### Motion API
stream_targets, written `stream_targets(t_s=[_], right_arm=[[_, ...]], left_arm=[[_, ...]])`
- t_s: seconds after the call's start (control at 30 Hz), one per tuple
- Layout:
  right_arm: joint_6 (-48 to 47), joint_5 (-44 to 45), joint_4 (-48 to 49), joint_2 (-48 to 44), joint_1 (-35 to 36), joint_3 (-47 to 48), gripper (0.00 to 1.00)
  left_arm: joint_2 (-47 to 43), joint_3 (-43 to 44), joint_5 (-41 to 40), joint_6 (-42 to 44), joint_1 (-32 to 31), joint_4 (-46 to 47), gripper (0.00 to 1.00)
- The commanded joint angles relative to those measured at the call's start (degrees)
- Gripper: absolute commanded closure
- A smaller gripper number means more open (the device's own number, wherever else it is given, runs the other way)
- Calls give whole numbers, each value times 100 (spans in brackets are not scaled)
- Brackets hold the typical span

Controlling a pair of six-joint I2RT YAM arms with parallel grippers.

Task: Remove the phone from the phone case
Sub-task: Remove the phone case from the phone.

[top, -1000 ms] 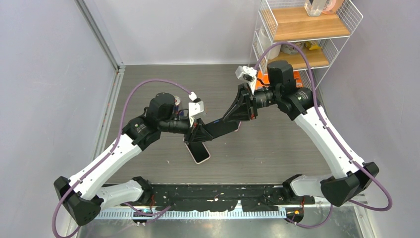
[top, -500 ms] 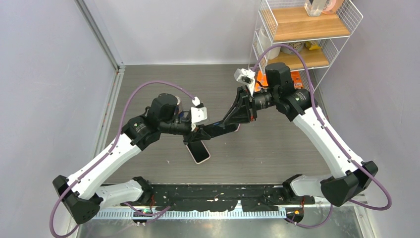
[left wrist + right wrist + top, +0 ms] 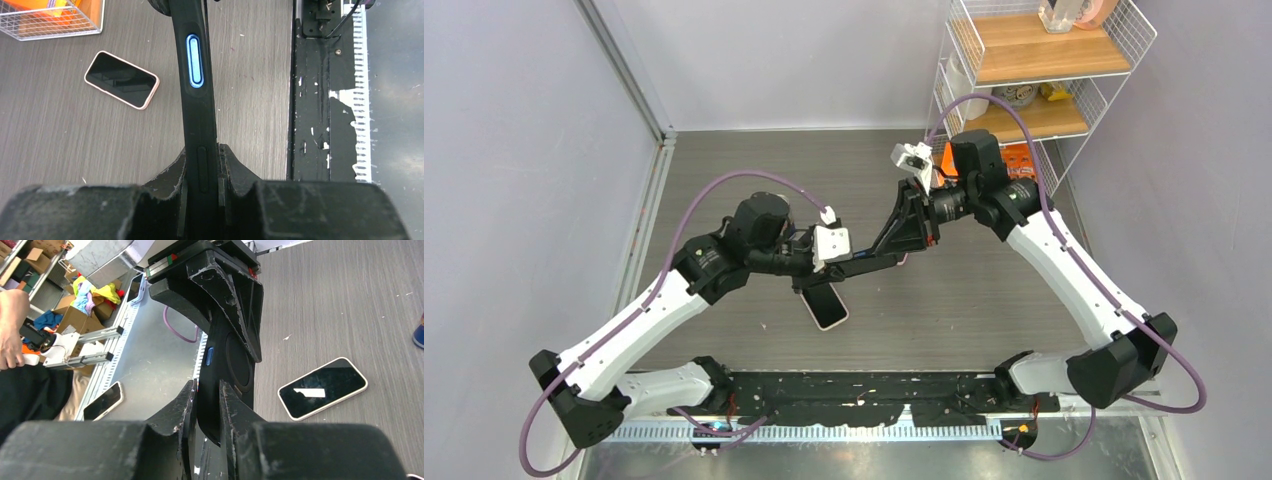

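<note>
A black phone case [image 3: 871, 262] with a blue side button hangs edge-on above the table between both arms. My left gripper [image 3: 842, 268] is shut on its near end; in the left wrist view the case [image 3: 198, 95] runs straight out from the gripper [image 3: 201, 160]. My right gripper [image 3: 896, 248] is shut on the other end, and its view shows the case [image 3: 227, 357] with a round ring on its back between the gripper's [image 3: 206, 390] fingers. I cannot tell if a phone sits inside. A pink-rimmed phone [image 3: 826, 306] lies screen up on the table below.
A wire shelf rack [image 3: 1034, 60] stands at the back right, with an orange item [image 3: 1014, 158] at its foot. The black base rail [image 3: 854, 395] runs along the near edge. Beyond the table, the right wrist view shows another phone [image 3: 102, 401] on a metal surface.
Both arms have shifted slightly with the case still held between them: both grippers moved down a little. The phone on the table has not moved.
</note>
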Motion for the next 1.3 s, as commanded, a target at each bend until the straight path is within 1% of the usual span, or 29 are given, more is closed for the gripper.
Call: stream_targets(t_s=[0.0, 0.5, 1.1, 1.27], right_arm=[[371, -155, 224, 170, -2, -36, 95], [408, -150, 223, 510, -44, -77, 94], [458, -37, 216, 745, -122, -113, 95], [575, 149, 212, 808, -180, -36, 95]], left_arm=[[-3, 350, 242, 900, -334, 127, 100], [8, 470, -9, 1217, -545, -125, 100], [-143, 381, -174, 1503, -564, -249, 100], [-183, 295, -190, 1589, -564, -283, 100]])
